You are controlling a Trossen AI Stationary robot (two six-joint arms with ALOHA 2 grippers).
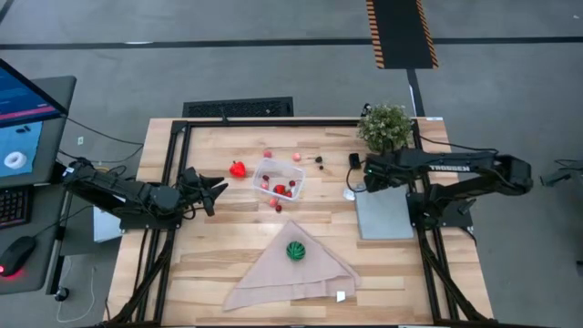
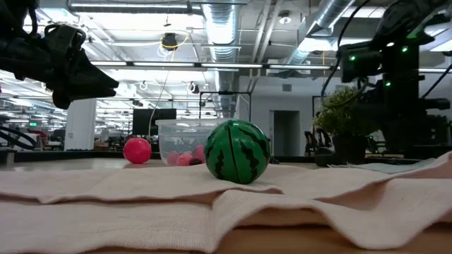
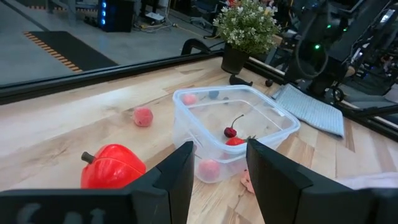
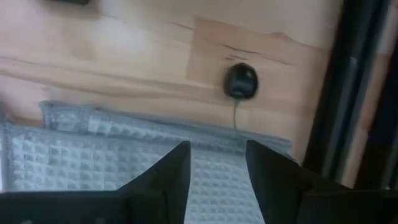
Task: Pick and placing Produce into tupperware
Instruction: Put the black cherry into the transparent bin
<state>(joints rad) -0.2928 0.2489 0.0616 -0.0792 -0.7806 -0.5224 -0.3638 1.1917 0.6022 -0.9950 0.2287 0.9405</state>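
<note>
**Tub partly filled, both pincers empty**

Clear tupperware (image 1: pixel 279 181) sits mid-worktop, upright, lid off. Inside: a red cherry w/ stem (image 3: pixel 231 131), a red strawberry-like piece (image 3: pixel 236 141) touching it; a pink bit (image 3: pixel 189 98) and a dark bit (image 3: pixel 214 95) lie outside, beyond the far wall. Red pepper (image 1: pixel 238 169) lies on bare wood just beside the tub, on the left arm's side, not touching it. A pink ball (image 3: pixel 143 116) rests on the wood near the tub's back corner; another pink piece (image 3: pixel 209 168) sits against the tub's near wall, can't tell if inside or outside. A small red bit (image 1: pixel 278 207) lies just outside the tub toward the cloth. Two tiny dark berries (image 1: pixel 320 162) sit apart from the tub, toward the plant.

Green striped ball (image 1: pixel 295 251) sits on the beige folded cloth (image 1: pixel 273 282), well apart from the tub, at the worktop's front.

Left pincer (image 1: pixel 216 189) hovers above the wood beside the pepper, pointing at the tub; fingers (image 3: pixel 180 171) narrowly apart, nothing between them. Right pincer (image 4: pixel 217 163) is over the edge of the grey waffle mat (image 1: pixel 384 215), fingers (image 4: pixel 171 171) part-open, holding nothing; a dark berry w/ stem (image 4: pixel 240 81) lies on the wood just past the mat edge. Potted plant (image 1: pixel 385 126) stands at the back right corner, near the right arm
</note>
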